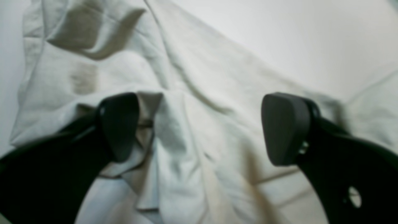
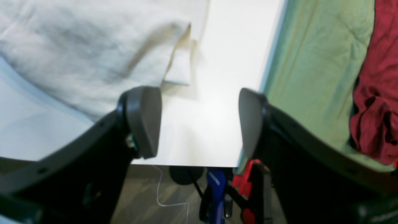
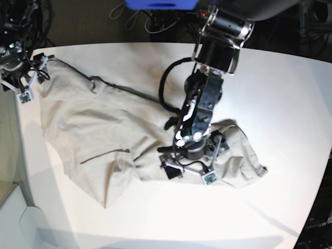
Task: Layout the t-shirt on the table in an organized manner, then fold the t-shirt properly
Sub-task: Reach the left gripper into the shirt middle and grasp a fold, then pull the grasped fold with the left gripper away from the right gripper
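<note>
Two dark pads of the left gripper (image 1: 203,127) stand wide apart in the left wrist view, with rumpled cloth of the t-shirt (image 1: 199,93) lying loose between and beneath them; one pad sits right by a raised fold, but nothing is pinched. In the base view this left gripper (image 3: 189,173) hangs low over the shirt's bunched end toward that view's right. The right gripper (image 2: 199,124) also has its fingers spread, with only bare white table (image 2: 217,93) between them, and an edge of the shirt lies just beyond its pad. The t-shirt (image 3: 93,129) sprawls creased across the table (image 3: 280,93), one end reaching the right gripper (image 3: 23,85) near the table's edge at that view's left.
</note>
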You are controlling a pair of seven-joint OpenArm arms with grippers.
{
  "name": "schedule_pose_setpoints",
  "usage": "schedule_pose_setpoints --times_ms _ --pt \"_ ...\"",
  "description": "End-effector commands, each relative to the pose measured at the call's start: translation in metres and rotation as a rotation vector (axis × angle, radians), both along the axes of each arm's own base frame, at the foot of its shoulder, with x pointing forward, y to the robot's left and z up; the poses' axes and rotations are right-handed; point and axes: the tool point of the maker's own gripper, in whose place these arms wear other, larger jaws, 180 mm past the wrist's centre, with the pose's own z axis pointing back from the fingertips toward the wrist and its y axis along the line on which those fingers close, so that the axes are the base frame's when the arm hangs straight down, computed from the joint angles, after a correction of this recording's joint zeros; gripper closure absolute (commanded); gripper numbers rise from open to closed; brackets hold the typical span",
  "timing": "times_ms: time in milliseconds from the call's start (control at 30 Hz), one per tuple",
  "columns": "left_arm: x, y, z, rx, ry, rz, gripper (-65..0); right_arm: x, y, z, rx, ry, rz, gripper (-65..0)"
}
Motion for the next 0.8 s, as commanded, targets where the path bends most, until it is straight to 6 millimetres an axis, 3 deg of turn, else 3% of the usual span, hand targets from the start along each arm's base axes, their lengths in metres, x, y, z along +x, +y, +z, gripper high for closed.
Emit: schedule_pose_setpoints --times_ms 0,133,233,333,433,533,767 --pt "0.005 -0.003 0.024 -0.032 -0.071 0.018 -60.9 0.006 -0.003 0.011 -0.020 -0.030 0.023 -39.6" --pt "-0.015 -0.004 0.049 -0.073 -0.152 0.004 -60.8 0.008 -0.001 0.010 -0.014 -0.035 0.021 -39.6" --pt "-0.037 -0.013 0.052 -0.026 -0.177 -0.088 -60.7 0.007 -0.001 0.010 -0.012 -0.033 0.020 -39.6" --pt "-0.060 -0.021 0.036 0.046 -0.152 -0.189 -59.1 0.008 0.002 0.009 -0.004 -0.035 0.019 -39.6" --pt "-0.074 -0.026 0.019 0.087 -0.116 -0.246 -52.8 0.007 0.003 0.008 0.000 -0.035 0.017 -39.6" --pt "-0.084 -0.018 -0.003 0.124 -0.058 -0.254 -46.2 0.007 0.004 0.007 0.002 -0.035 0.016 -39.6" --pt "-0.103 -0.002 -0.025 0.162 0.003 -0.259 -36.8 0.007 0.004 0.007 0.002 -0.035 0.016 -39.6"
